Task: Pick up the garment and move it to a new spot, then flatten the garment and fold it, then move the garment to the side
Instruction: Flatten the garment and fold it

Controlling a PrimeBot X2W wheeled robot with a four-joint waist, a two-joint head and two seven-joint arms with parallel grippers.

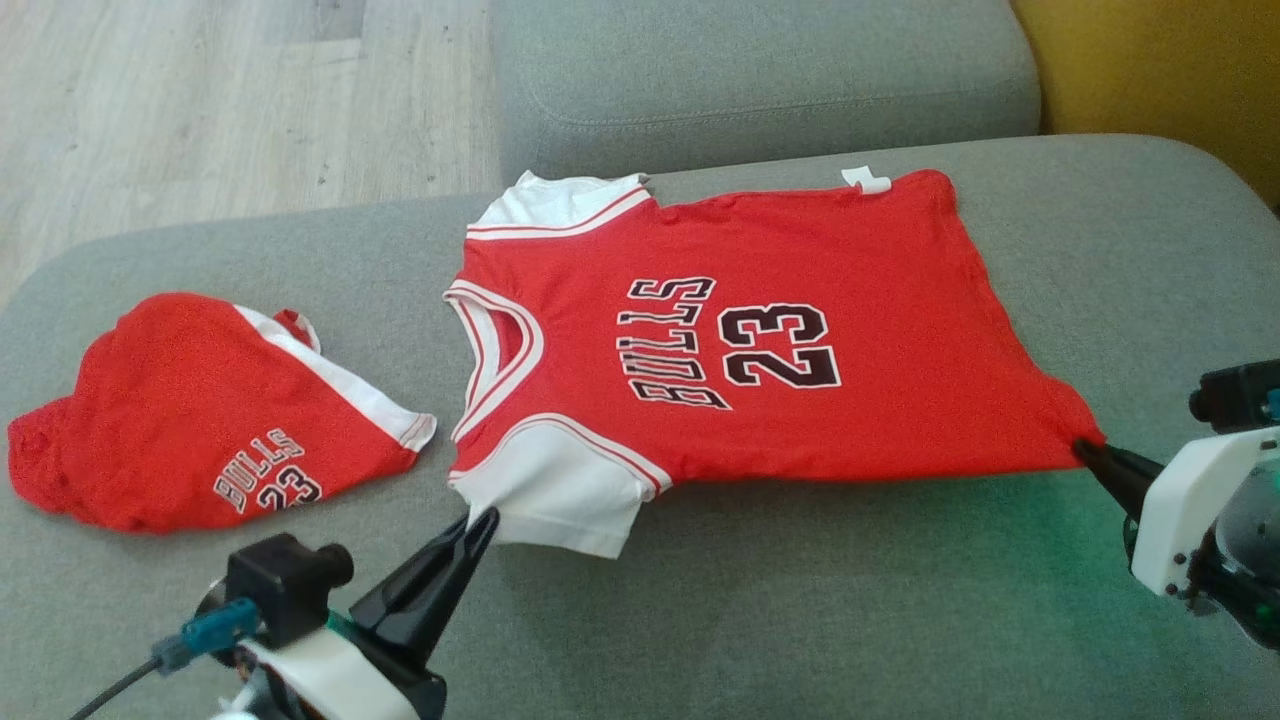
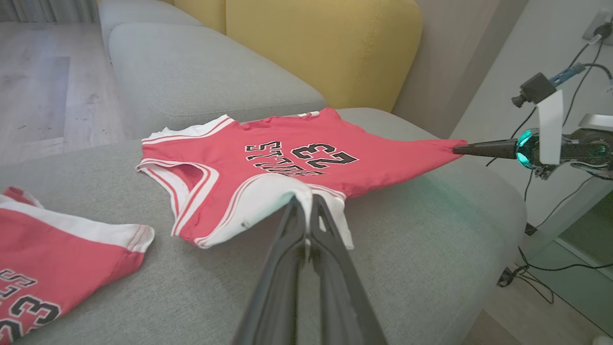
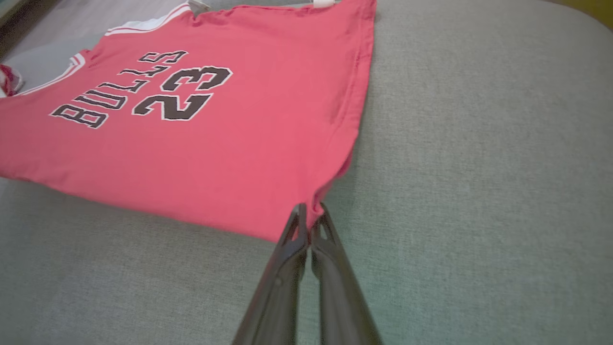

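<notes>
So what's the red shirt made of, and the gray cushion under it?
The red shirt looks like soft, matte knit cotton or a blend: it puckers where the right hand pinches its corner. The gray cushion seems to be coarse woven upholstery cloth, judging by its speckled, grainy weave.

Crumpled red fabric shorts (image 1: 200, 420) with white trim, lower left, on grey upholstered sofa seat (image 1: 900, 600); yellow cushion (image 1: 1150, 70), upper right; pale wooden floor (image 1: 200, 100), upper left.

1 jersey (image 1: 800, 420) and 1 pair of shorts (image 1: 170, 400) are lying on the sofa (image 1: 800, 620), with 1 left gripper (image 1: 483, 522) and 1 right gripper (image 1: 1088, 452).
</notes>
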